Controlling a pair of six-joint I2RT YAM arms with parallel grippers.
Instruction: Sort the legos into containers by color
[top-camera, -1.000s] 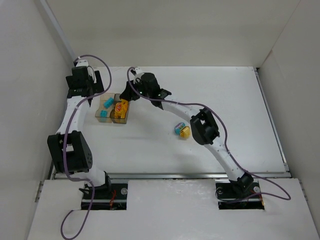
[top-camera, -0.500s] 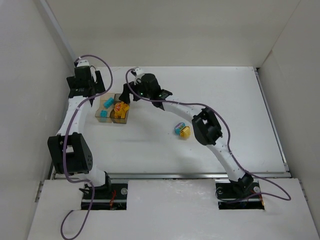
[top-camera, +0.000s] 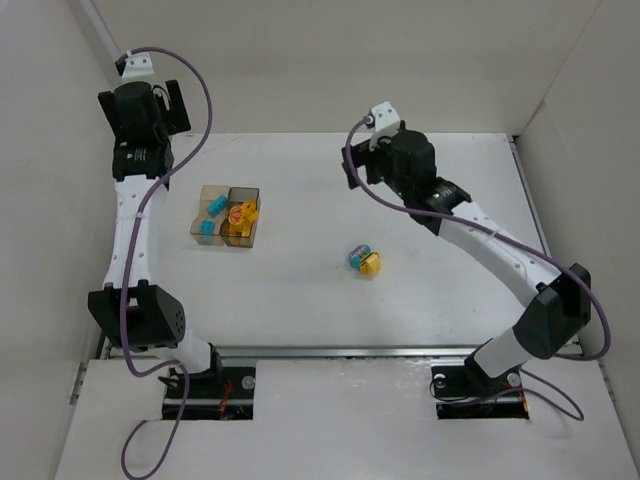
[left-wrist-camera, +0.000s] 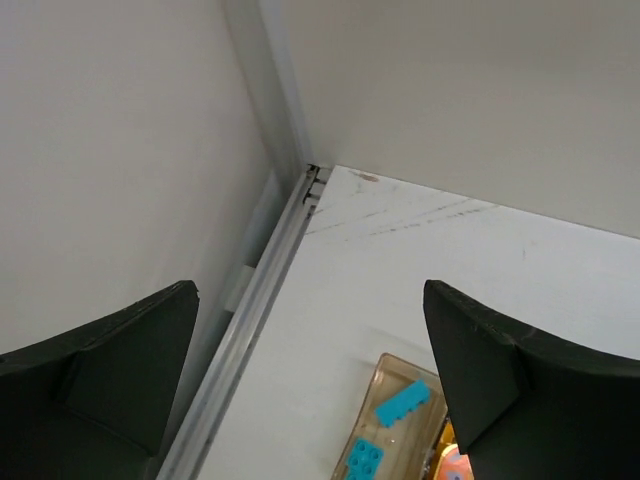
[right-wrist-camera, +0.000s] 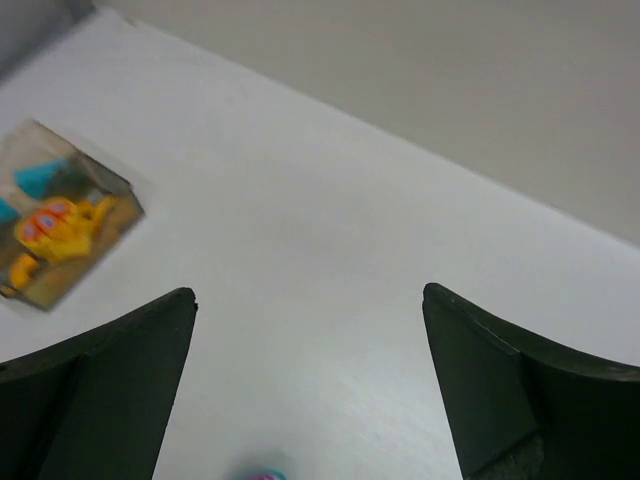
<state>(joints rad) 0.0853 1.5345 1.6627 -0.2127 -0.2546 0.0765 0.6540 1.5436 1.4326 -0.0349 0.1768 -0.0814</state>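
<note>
The left gripper (left-wrist-camera: 310, 300), upper left in the overhead view, gapes wide and holds nothing; the right gripper (right-wrist-camera: 308, 298), upper centre, is just as wide and empty; the containers (top-camera: 214, 192) sit left of centre, cyan legos (top-camera: 209, 218) in the left box, orange and yellow ones (top-camera: 243, 214) in the right; a cyan-and-yellow pair (top-camera: 364, 260) lies loose near the middle of the table (top-camera: 450, 300).

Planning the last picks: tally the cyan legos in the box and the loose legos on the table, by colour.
Boxed cyan legos: 2
Loose cyan lego: 1
Loose yellow lego: 1
Total: 4
</note>
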